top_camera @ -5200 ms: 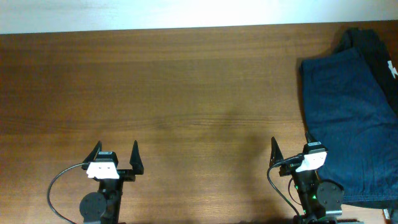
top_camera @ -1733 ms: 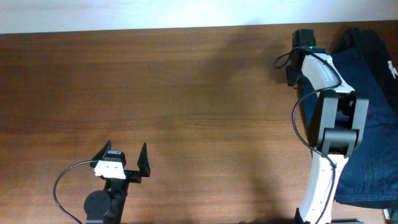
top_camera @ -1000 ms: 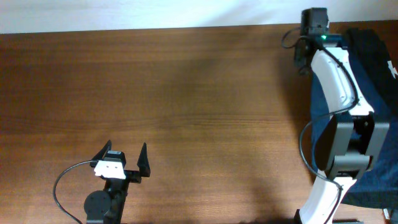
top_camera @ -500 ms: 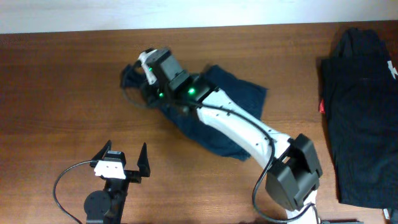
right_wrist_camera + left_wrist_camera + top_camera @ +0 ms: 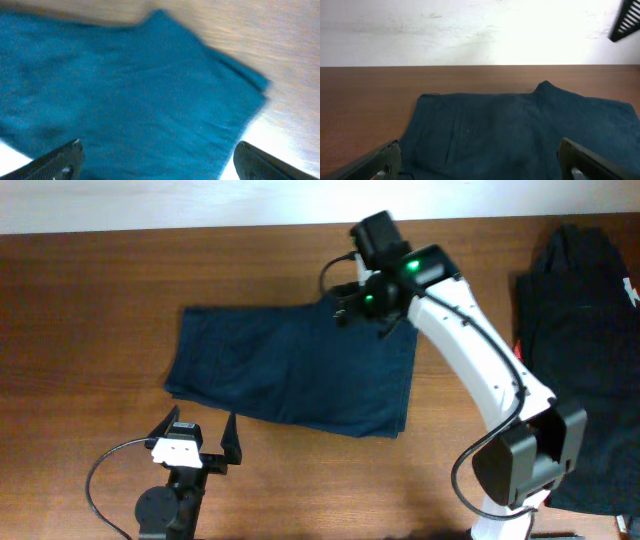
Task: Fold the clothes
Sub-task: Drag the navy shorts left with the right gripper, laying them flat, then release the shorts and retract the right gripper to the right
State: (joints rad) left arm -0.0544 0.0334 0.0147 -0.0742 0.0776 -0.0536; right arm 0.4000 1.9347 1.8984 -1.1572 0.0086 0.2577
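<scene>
The navy-blue shorts point(image 5: 290, 370) lie spread flat on the middle of the wooden table; they also show in the left wrist view point(image 5: 520, 135) and fill the right wrist view point(image 5: 125, 100). The black garment point(image 5: 575, 350) with a small white print and red tag lies at the right edge. My right gripper point(image 5: 350, 305) hovers over the shorts' far right corner, open and empty, its fingers wide apart point(image 5: 157, 160). My left gripper point(image 5: 195, 435) rests open at the table's front, just short of the shorts' near edge point(image 5: 480, 162).
Bare wooden table point(image 5: 80, 330) lies to the left of the shorts and between the shorts and the black garment. A white wall point(image 5: 470, 30) runs behind the table's far edge.
The right arm pulled the navy shorts off the right-hand pile to the table's middle, let go, and swung back right; the shorts now lie spread flat. The left arm barely moved.
</scene>
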